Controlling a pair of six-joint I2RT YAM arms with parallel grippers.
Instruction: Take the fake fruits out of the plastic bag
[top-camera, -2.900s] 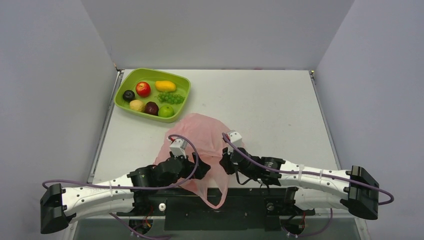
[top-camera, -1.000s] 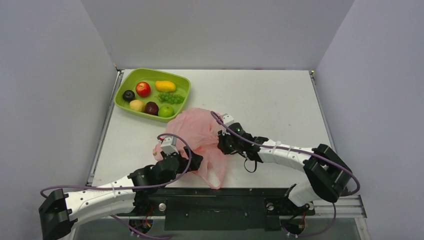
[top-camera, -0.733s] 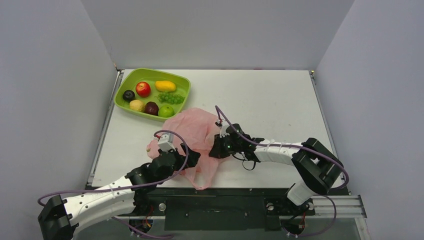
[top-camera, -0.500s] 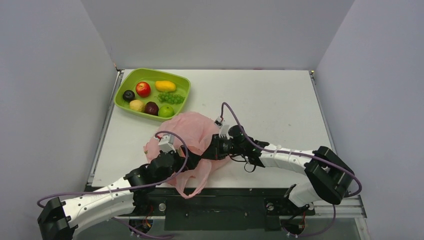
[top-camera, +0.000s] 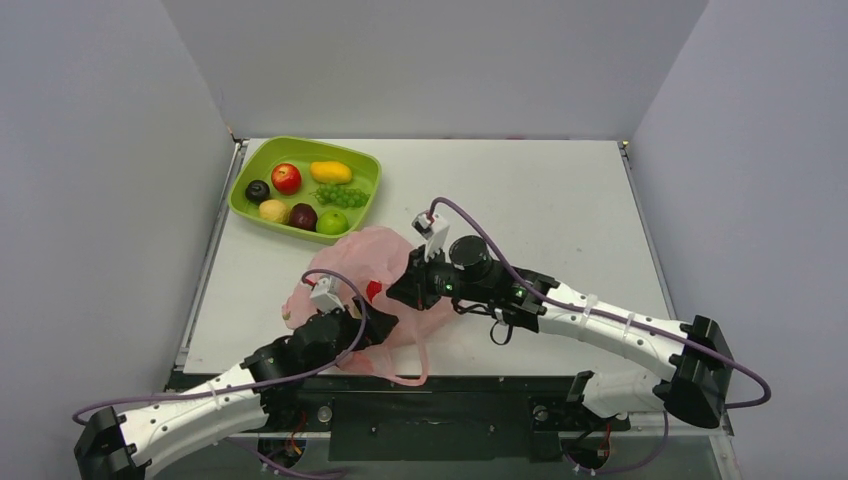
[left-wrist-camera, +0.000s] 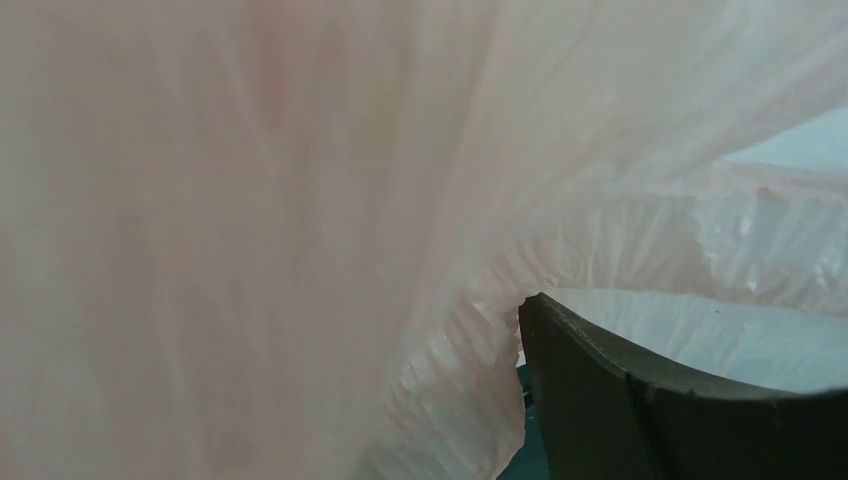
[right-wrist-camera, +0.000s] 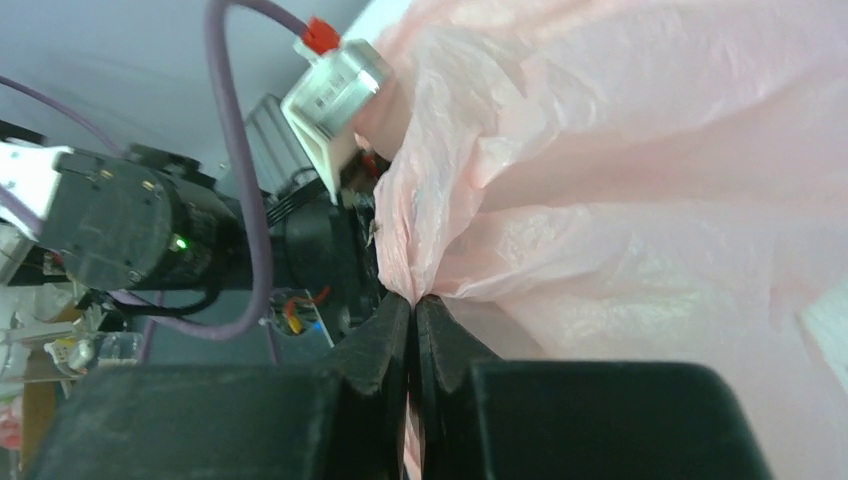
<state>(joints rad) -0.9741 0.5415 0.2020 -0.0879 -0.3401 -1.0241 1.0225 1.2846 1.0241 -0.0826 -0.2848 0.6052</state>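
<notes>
The pink plastic bag (top-camera: 352, 262) lies crumpled at the table's near middle, lifted at its right side. My right gripper (top-camera: 400, 290) is shut on a fold of the plastic bag (right-wrist-camera: 600, 180), its jaws (right-wrist-camera: 413, 300) pressed together on the film. My left gripper (top-camera: 376, 320) sits under the bag's near edge. In the left wrist view one dark finger (left-wrist-camera: 640, 410) stands far to the right, and pink film (left-wrist-camera: 250, 240) hides the other. The fake fruits lie in the green tray (top-camera: 364, 162): plum (top-camera: 258, 190), red apple (top-camera: 287, 178), lemon (top-camera: 274, 210), dark red apple (top-camera: 303, 216), green apple (top-camera: 332, 221). A small red spot (top-camera: 373, 291) shows at the bag; I cannot tell what it is.
A mango (top-camera: 331, 172) and green grapes (top-camera: 342, 196) also lie in the tray at the back left. The bag's loop handle (top-camera: 405, 372) hangs over the table's near edge. Grey walls close the table on three sides.
My right gripper has swung left and farther back, dragging the bag with it. The bag has bunched toward the left arm, whose gripper now sits under the film.
</notes>
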